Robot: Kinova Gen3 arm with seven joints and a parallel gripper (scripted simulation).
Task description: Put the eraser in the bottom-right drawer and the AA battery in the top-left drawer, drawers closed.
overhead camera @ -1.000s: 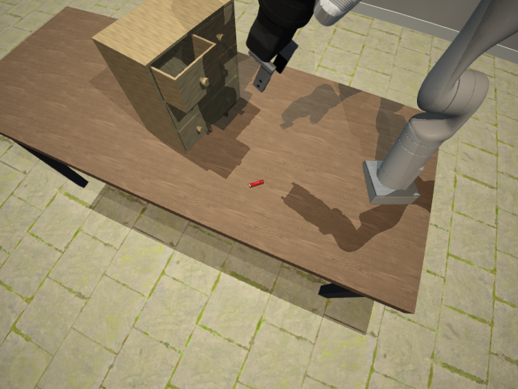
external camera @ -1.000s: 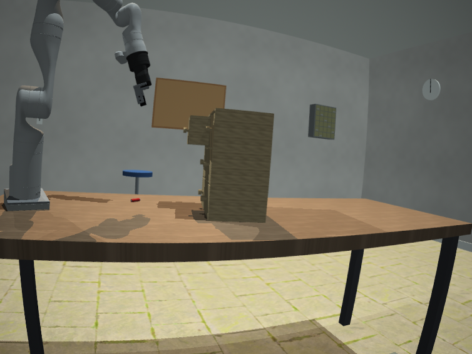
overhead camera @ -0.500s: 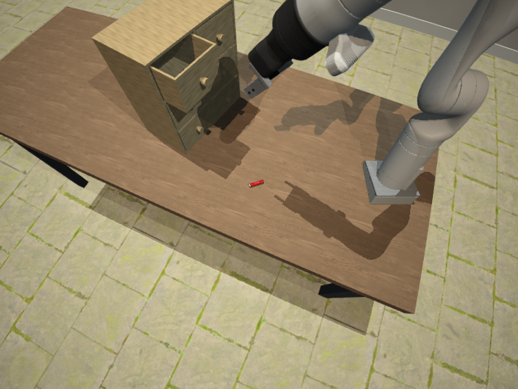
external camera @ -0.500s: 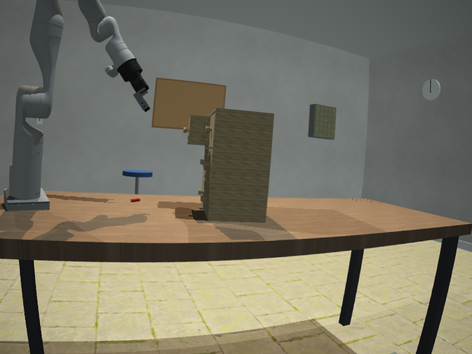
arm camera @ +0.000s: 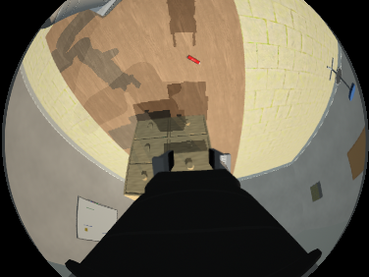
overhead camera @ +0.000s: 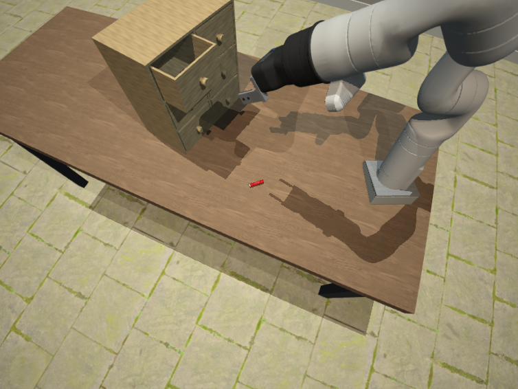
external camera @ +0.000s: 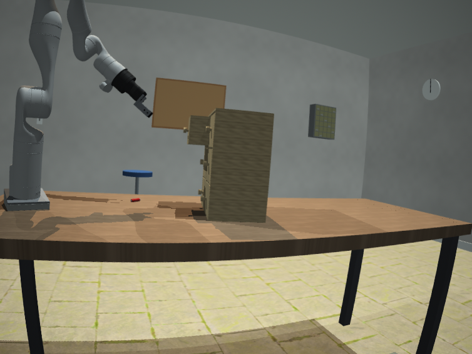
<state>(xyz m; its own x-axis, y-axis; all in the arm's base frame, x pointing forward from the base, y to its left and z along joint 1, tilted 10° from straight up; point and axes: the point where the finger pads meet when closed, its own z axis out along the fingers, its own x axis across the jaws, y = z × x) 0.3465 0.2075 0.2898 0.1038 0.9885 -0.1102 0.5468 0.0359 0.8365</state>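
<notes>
Chest [overhead camera: 164,105] [external camera: 241,163] [arm camera: 152,129], top-left drawer [overhead camera: 196,85] [external camera: 198,130] [arm camera: 201,163] pulled out; pincer [overhead camera: 246,96] [external camera: 148,113] [arm camera: 190,156], fingers apart, raised before it.
Red battery [overhead camera: 255,183] [external camera: 135,199] [arm camera: 193,59], one, lying on the counter [overhead camera: 200,179] [external camera: 323,219] [arm camera: 216,29] between chest and arm base [overhead camera: 367,177] [external camera: 26,206], nearer the top view's lower long edge; drawer's small contents unidentifiable.

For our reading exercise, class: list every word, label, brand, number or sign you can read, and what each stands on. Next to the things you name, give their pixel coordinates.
No text can be read.
Wall clock [external camera: 430,89]: any numerals too small to read.
White wall sheet [arm camera: 97,219]: marks too small to read.
</notes>
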